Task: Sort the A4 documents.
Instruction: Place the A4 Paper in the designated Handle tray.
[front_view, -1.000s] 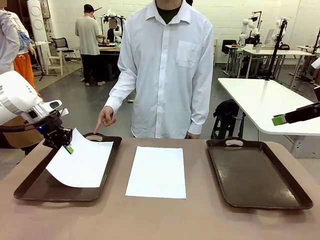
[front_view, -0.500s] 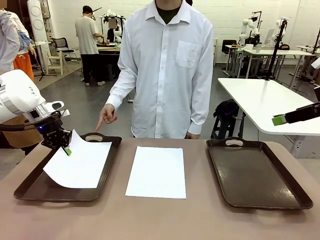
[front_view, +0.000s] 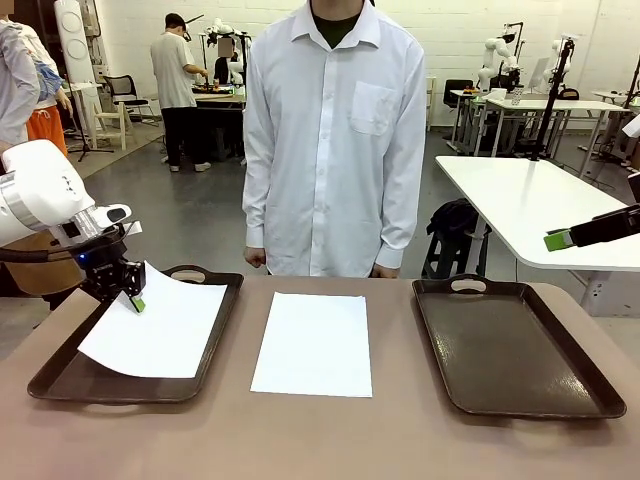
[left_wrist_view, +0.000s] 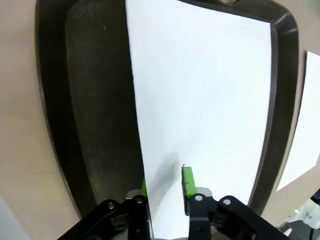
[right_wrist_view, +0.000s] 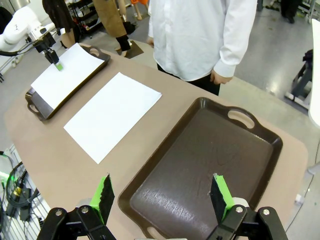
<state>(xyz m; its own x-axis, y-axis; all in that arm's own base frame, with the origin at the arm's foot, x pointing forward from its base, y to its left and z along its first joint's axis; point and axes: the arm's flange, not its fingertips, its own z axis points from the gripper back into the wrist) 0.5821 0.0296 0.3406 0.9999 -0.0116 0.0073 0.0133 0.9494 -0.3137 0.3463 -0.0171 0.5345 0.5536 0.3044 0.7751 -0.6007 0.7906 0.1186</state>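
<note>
One A4 document (front_view: 155, 335) lies slanted in the left dark brown tray (front_view: 60, 385), its far left corner still raised against my left gripper (front_view: 133, 298). In the left wrist view this sheet (left_wrist_view: 200, 100) covers most of the tray (left_wrist_view: 90, 100). My left gripper (left_wrist_view: 165, 185) has its green pads a small way apart, with the sheet's left edge between them. A second A4 document (front_view: 312, 343) lies flat on the table between the trays. My right gripper (right_wrist_view: 162, 195) hangs open high above the right tray (right_wrist_view: 200, 160), holding nothing.
A person in a white shirt (front_view: 335, 140) stands at the table's far edge, arms down at the sides. The right tray (front_view: 520, 350) holds nothing. A white table (front_view: 540, 205) stands behind on the right.
The person's hand, which pointed at the left tray, has dropped to the side. The sheet has slid left and lower into the tray while my left gripper hardly moved.
</note>
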